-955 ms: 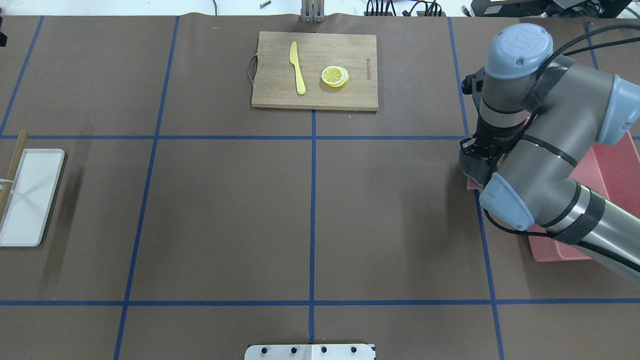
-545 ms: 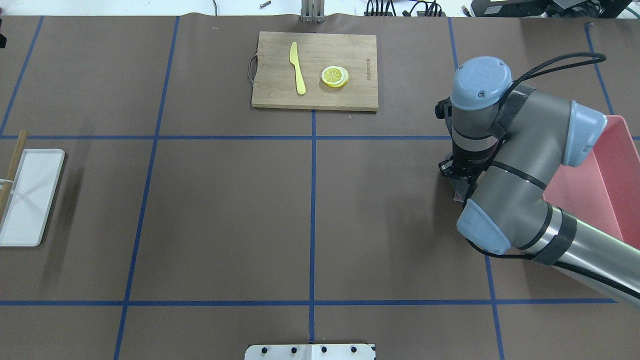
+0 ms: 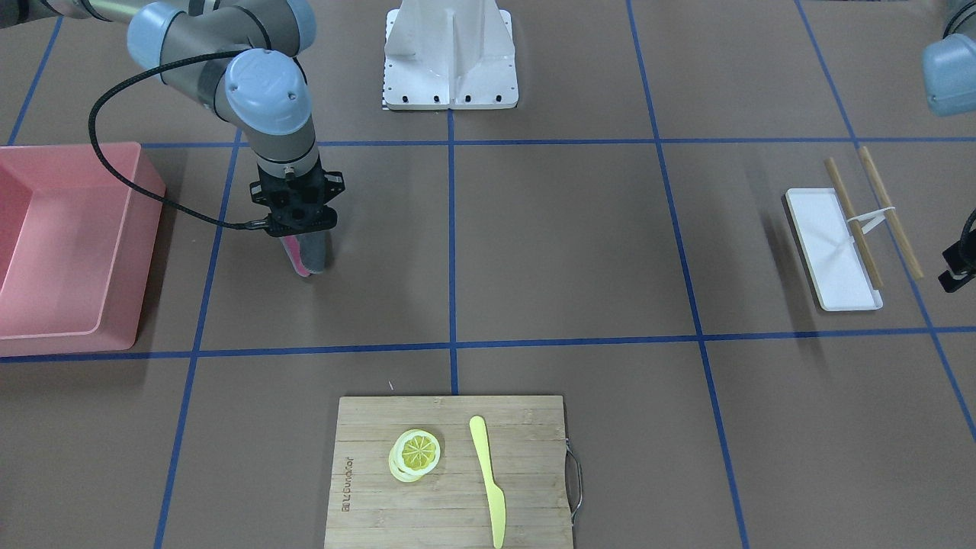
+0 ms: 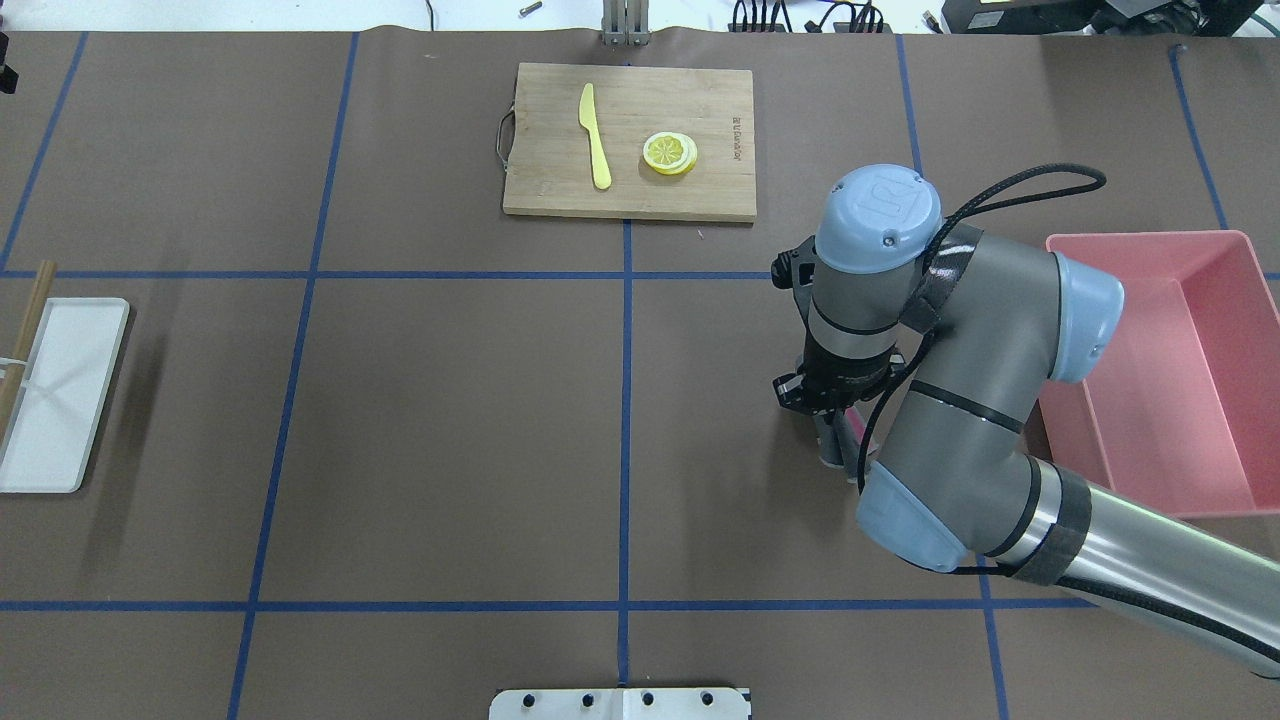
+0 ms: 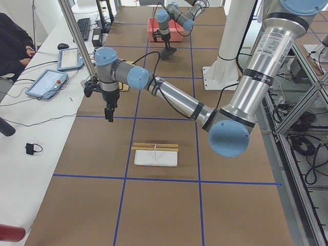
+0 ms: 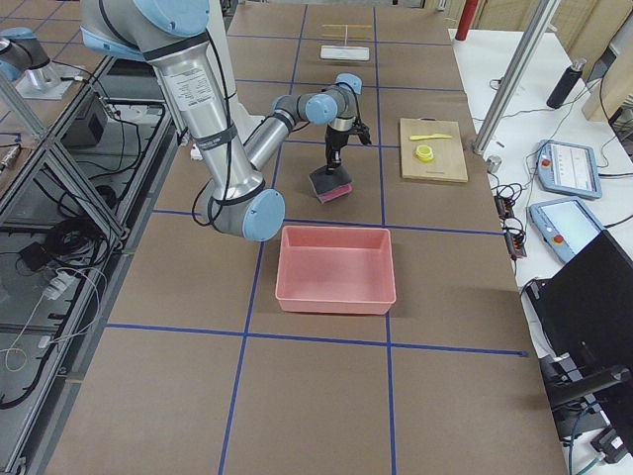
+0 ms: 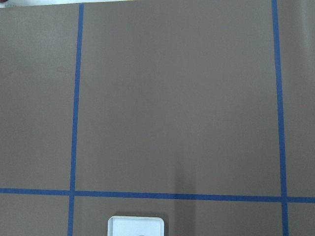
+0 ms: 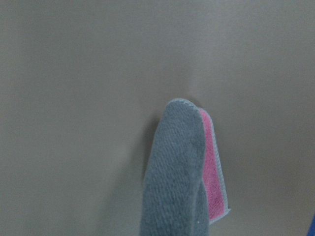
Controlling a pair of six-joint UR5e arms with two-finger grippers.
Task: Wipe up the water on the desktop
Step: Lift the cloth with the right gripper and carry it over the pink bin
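Note:
The desktop (image 4: 450,430) is a matte brown surface with blue tape lines; no water shows on it in any view. My right gripper (image 4: 825,405) is shut on a folded grey and pink cloth (image 4: 845,440). The cloth (image 3: 309,255) hangs down from the gripper (image 3: 299,229), its lower end at or just above the desktop (image 3: 564,244). The right wrist view shows the cloth (image 8: 179,177) over bare brown surface. My left gripper (image 5: 109,114) hovers high over the desktop's left end. Only its edge (image 3: 959,267) shows in the front view, and I cannot tell whether it is open or shut.
A pink bin (image 4: 1150,242) stands to the right of the cloth. A bamboo cutting board (image 4: 720,90) with a yellow knife (image 4: 595,135) and a lemon slice (image 4: 670,153) lies at the far middle. A white tray (image 4: 60,400) with chopsticks (image 4: 25,330) lies at the left.
My right arm has moved left and nearer to the robot, carrying the cloth from the pink bin's edge out over the desktop. The bin now shows in full.

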